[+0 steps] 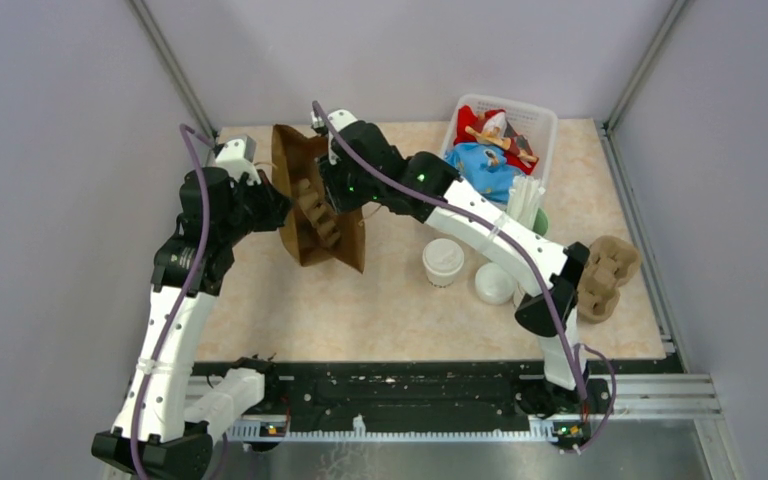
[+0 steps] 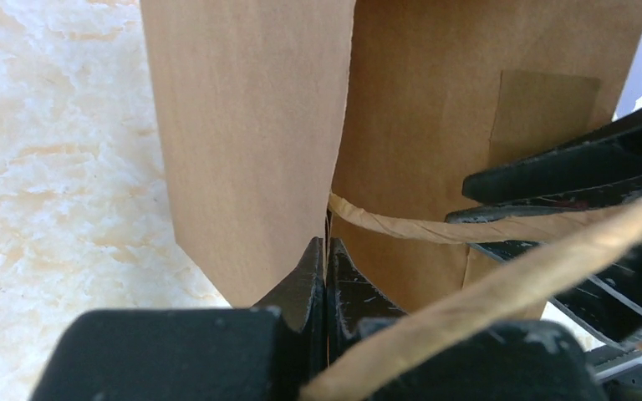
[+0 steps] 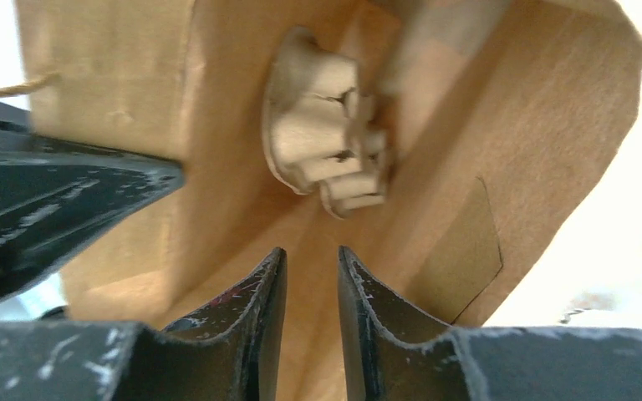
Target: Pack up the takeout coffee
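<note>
The left gripper (image 2: 326, 255) is clamped on the edge of a brown paper bag (image 1: 350, 245) at far left. The right gripper (image 3: 311, 267) sits at the bag's mouth, fingers narrowly apart; whether it has a grip is unclear. The takeout coffee (image 1: 443, 262) stands on the table (image 1: 360, 310), right of the bag.

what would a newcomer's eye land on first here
A brown paper bag sits at the back left of the table, its edge pinched by the left gripper, the right gripper at its open mouth. A moulded cup carrier sits inside it. A lidded white cup stands mid-table, a white basket of colourful things at the back right.
</note>
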### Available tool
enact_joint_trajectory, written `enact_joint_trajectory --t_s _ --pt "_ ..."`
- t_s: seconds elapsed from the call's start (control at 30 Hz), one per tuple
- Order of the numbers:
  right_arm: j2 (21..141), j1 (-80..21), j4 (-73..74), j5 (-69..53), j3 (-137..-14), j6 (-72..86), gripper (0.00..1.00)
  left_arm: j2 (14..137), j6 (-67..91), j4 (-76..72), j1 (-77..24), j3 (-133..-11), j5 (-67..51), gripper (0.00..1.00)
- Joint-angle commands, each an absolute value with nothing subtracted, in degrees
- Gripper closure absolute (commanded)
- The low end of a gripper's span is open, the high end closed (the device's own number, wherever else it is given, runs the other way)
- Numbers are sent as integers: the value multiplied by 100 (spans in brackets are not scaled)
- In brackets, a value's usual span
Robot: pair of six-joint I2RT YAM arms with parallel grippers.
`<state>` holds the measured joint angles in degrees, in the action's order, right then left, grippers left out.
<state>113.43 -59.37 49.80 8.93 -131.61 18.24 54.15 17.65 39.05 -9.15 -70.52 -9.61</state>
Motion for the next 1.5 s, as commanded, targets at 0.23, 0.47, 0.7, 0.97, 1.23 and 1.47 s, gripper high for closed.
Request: enact_joint_trajectory --t_s 0.23,0.47,0.7,0.97,1.23,1.47 --pt "11688 -6022 4468 32 -13500 82 53 5398 1584 3590 -903 -7359 -1026 100" --pt "11472 -6331 3799 211 -12768 -590 35 5410 1675 3699 -905 -7410 -993 100" --pt "11260 -6379 3199 465 -12075 -653 48 5345 1791 3679 -904 -7310 -1089 100" --pt "11165 -6382 2476 1501 -11588 -458 41 5353 1902 3760 -904 -7354 -1204 100" --pt "10931 -6379 1514 1167 -11020 -202 39 5160 1994 3694 -900 -7154 -1322 100" --pt "10952 -6379 858 1013 -10730 -279 39 5162 2012 3625 -904 -7103 -1378 100"
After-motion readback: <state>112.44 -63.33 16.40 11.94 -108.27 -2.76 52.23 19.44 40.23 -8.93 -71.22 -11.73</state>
